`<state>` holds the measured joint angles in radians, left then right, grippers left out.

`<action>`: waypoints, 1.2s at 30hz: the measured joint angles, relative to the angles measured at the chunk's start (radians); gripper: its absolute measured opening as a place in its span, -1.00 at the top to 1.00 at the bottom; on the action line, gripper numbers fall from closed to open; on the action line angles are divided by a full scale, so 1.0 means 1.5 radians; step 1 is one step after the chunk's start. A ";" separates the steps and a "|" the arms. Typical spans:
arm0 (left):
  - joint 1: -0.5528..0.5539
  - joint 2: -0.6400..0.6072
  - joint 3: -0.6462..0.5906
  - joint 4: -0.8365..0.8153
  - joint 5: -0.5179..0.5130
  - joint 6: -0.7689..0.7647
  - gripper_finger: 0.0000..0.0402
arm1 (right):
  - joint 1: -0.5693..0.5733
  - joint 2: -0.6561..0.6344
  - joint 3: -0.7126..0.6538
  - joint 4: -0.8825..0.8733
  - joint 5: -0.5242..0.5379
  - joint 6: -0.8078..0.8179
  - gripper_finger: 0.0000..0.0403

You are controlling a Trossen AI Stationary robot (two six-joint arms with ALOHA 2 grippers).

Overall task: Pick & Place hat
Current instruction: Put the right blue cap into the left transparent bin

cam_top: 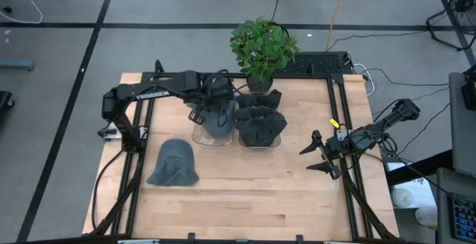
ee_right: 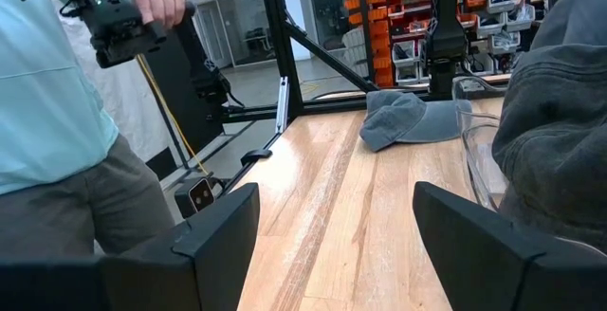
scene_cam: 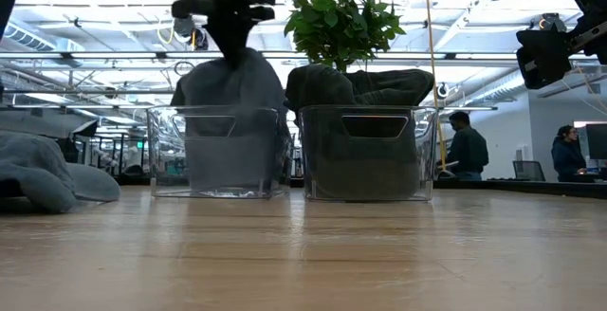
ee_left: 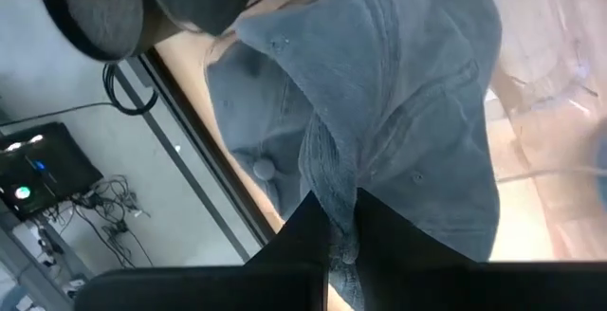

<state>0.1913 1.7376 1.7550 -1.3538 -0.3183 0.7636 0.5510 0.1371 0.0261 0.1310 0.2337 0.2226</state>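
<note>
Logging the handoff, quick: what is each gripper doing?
Left gripper: shut on a hat over the left bin.
Right gripper: open, empty.

grey hat (cam_top: 216, 117) hanging over left clear bin (cam_top: 201, 136), pinched.

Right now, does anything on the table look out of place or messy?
The right bin is overfull: dark hats heap above its rim. One grey hat lies loose on the table, outside both bins. The left gripper holds another hat over the left bin.
</note>
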 joint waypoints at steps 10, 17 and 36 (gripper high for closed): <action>0.000 0.031 -0.010 0.048 0.001 0.009 0.86 | 0.000 0.000 0.000 0.000 0.000 0.000 -0.33; -0.002 0.028 -0.072 0.086 -0.037 0.001 0.74 | 0.000 0.000 0.000 0.000 0.000 0.000 -0.33; 0.000 -0.004 -0.040 0.125 -0.130 -0.075 -0.45 | 0.000 0.000 0.000 0.000 0.000 0.000 -0.33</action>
<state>0.1916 1.7313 1.6943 -1.1669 -0.5134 0.6509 0.5514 0.1368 0.0258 0.1307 0.2337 0.2230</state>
